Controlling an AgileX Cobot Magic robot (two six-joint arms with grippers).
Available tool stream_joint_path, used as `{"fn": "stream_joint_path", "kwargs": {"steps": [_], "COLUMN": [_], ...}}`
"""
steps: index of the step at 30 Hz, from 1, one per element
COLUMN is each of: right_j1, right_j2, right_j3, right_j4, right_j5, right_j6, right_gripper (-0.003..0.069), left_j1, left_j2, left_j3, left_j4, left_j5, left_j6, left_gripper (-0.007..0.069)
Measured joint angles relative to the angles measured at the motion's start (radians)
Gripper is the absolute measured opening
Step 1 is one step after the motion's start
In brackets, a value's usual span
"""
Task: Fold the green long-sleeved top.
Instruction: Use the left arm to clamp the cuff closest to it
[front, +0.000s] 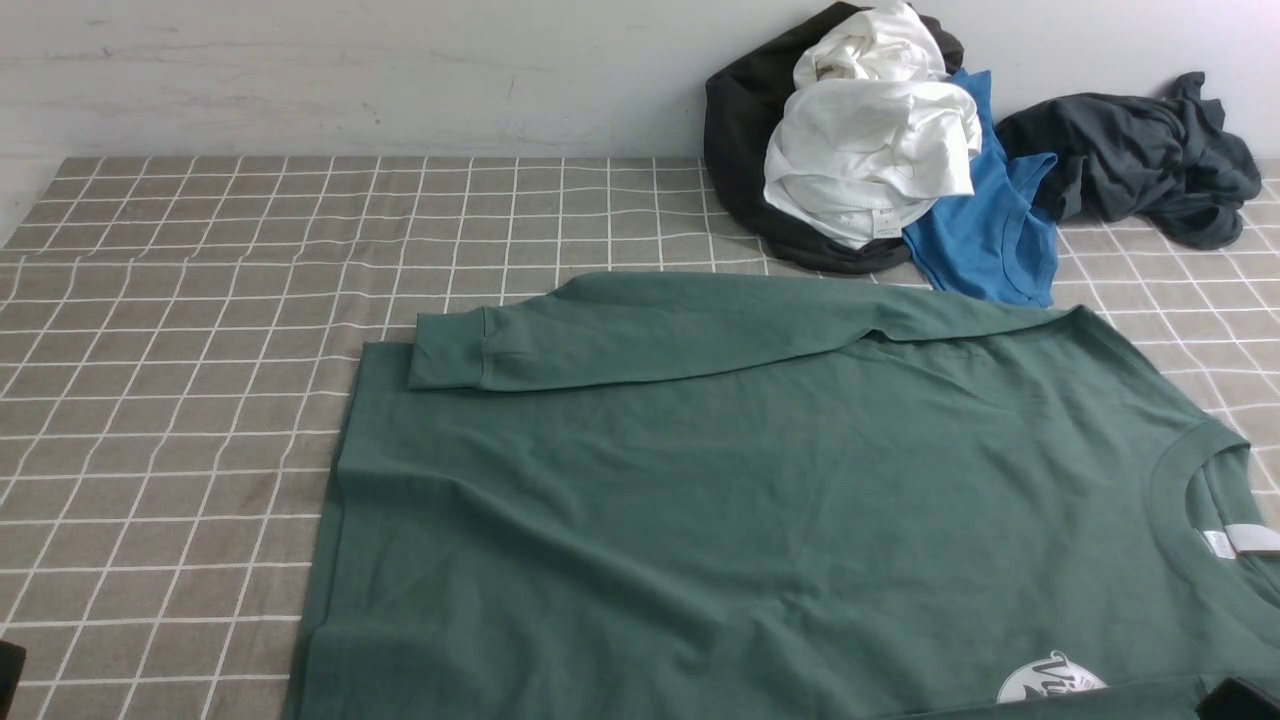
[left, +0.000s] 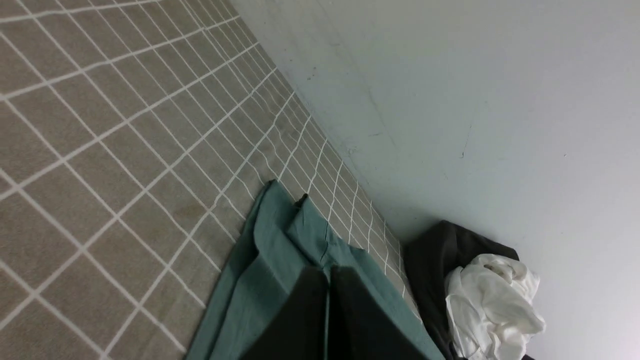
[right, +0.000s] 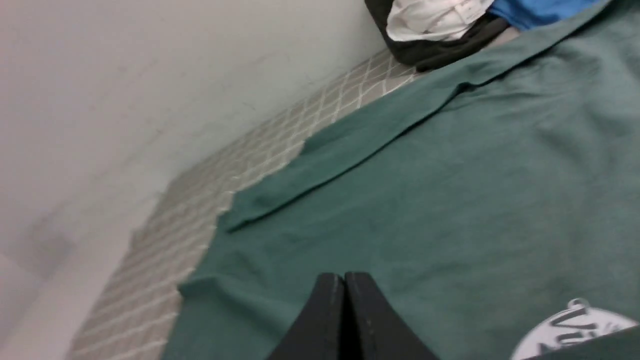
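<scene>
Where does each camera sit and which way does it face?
Front: between the arms, facing forward over the green top to the clothes pile at the wall; almost no robot shows.
Left wrist: behind the shut left gripper, facing along the checked cloth toward the wall.
Right wrist: behind the shut right gripper, low above the top.
All three share the top and the pile.

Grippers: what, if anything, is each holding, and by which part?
Nothing is held: the left gripper and right gripper are both shut and look empty; the top lies free.
</scene>
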Motion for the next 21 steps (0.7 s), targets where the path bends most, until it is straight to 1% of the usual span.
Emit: {"fn": "stream_joint_path", "kwargs": {"steps": [2,4,5,9,12,14,15,17,20,21], "right_j1": [0.0,0.0,0.0,0.0,0.0,0.0,0.0,0.0,0.0,0.0], "right_j2": [0.0,0.0,0.0,0.0,0.0,0.0,0.0,0.0,0.0,0.0], "right_j3": [0.0,0.0,0.0,0.003,0.003,0.003,0.003,0.003,0.003,0.003], "right_j4": [0.031,0.1,0.113,0.155,0.254,0.302,0.307,0.348,0.357,0.359], "right_j5": [-0.001,-0.006,-0.013,-0.089,-0.149,-0.164,-0.168,-0.216,-0.273,-0.289], "right_j6": [0.005,0.014,0.014,0.015,0.017,0.017,0.017,0.017,-0.005,-0.025], "right_gripper": [-0.0014,-0.0014,-0.0014,-0.0014,-0.0014,-0.0014,-0.0014,-0.0014,-0.0014,-0.0014], "left_j1": [0.0,0.0,0.0,0.0,0.0,0.0,0.0,0.0,0.0,0.0], "left_j2": [0.0,0.0,0.0,0.0,0.0,0.0,0.0,0.0,0.0,0.0], "left_j3": [0.0,0.0,0.0,0.0,0.0,-0.007,-0.009,-0.051,-0.114,-0.144], "left_j4": [0.0,0.0,0.0,-0.006,-0.041,-0.049,-0.051,-0.056,-0.059,-0.059], "left_j5": [0.009,0.025,0.03,0.033,0.035,0.048,0.051,0.084,0.116,0.134], "left_j6": [0.0,0.0,-0.001,-0.004,-0.003,0.008,0.009,0.069,0.186,0.266], "left_gripper": [-0.0007,-0.0007,-0.0007,-0.0007,-0.0007,-0.0007,-0.0007,-0.0007,-0.0007,-0.0007]}}
